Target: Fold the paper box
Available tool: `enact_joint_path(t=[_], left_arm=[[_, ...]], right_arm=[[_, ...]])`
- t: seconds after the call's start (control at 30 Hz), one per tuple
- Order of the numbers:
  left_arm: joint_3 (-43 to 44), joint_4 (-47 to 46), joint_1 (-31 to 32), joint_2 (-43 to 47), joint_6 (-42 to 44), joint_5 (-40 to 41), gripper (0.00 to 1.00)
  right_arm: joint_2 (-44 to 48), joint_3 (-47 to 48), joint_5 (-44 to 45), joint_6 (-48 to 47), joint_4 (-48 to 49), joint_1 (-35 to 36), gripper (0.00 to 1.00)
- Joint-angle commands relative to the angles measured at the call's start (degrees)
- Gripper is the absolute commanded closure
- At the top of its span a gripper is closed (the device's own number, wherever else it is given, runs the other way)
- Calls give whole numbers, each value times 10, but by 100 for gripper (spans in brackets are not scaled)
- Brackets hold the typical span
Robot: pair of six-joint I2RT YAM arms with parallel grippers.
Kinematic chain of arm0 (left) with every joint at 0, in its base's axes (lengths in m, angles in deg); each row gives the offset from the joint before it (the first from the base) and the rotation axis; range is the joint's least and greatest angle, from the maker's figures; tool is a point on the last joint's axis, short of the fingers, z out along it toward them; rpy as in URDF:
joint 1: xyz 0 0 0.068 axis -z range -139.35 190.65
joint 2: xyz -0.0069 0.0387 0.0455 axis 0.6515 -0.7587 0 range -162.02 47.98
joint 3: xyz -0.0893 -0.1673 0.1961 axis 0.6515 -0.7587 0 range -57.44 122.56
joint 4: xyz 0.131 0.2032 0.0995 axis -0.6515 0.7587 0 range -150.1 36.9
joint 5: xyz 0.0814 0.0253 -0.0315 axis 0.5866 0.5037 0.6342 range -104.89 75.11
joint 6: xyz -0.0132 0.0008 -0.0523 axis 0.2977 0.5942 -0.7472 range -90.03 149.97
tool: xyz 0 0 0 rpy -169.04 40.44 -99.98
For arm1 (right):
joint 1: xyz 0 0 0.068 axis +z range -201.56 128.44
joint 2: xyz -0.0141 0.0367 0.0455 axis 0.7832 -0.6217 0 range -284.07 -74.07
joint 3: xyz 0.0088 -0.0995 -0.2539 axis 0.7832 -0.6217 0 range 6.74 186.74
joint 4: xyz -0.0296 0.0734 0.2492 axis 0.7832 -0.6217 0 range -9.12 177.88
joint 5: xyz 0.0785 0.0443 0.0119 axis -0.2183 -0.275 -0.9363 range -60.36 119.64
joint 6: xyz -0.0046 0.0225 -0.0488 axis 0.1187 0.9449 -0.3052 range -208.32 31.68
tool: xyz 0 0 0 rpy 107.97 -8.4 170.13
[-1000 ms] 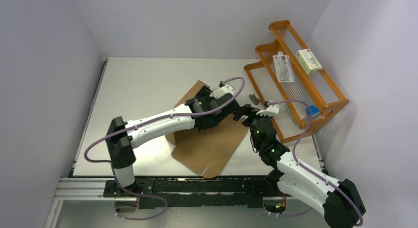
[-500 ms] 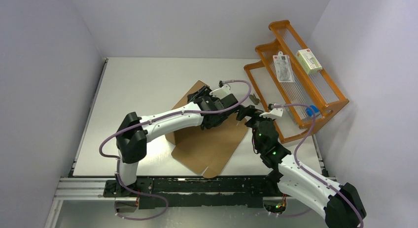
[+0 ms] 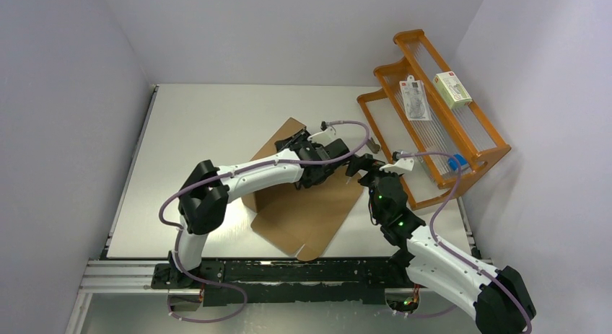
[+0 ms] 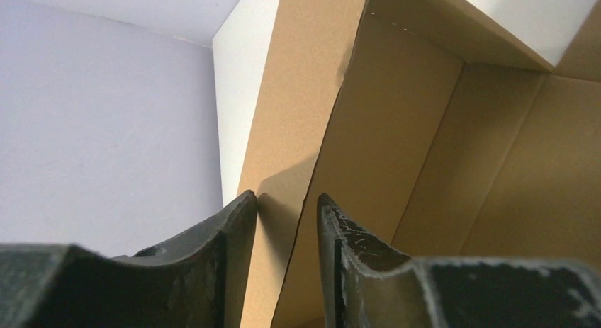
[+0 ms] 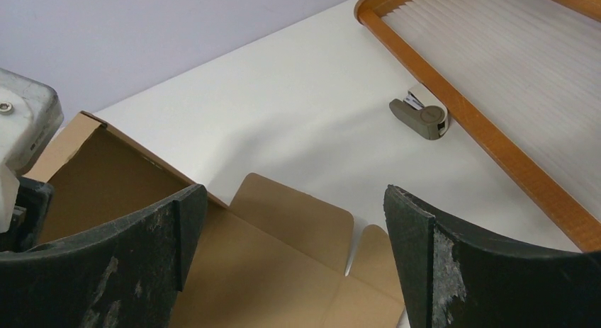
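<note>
One paper box (image 3: 303, 218), wall (image 4: 305, 94) between left jaws

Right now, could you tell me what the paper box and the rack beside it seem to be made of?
The paper box: brown cardboard, matte, with cut flaps and creases; likely corrugated. The rack: orange frame, probably varnished wood by its sheen, with ribbed translucent panels that look plastic.

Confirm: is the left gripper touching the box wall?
Cannot tell. Left wrist view: the box wall sits between the jaws of the left gripper, but shadow hides any contact.
</note>
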State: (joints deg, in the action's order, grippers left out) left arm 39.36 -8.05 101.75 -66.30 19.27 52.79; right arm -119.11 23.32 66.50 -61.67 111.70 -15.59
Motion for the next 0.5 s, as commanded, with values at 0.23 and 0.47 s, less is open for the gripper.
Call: enact_joint_path(t=[0.23,0.47], left_arm=[[-19,-24,-45,51,14,3,76],[-64,-40,-107,106,-4,-80,90]], right_arm=[[33,-7,-10,-8,16,-4,0],[65,41,-61,-28,-29,-4,0]])
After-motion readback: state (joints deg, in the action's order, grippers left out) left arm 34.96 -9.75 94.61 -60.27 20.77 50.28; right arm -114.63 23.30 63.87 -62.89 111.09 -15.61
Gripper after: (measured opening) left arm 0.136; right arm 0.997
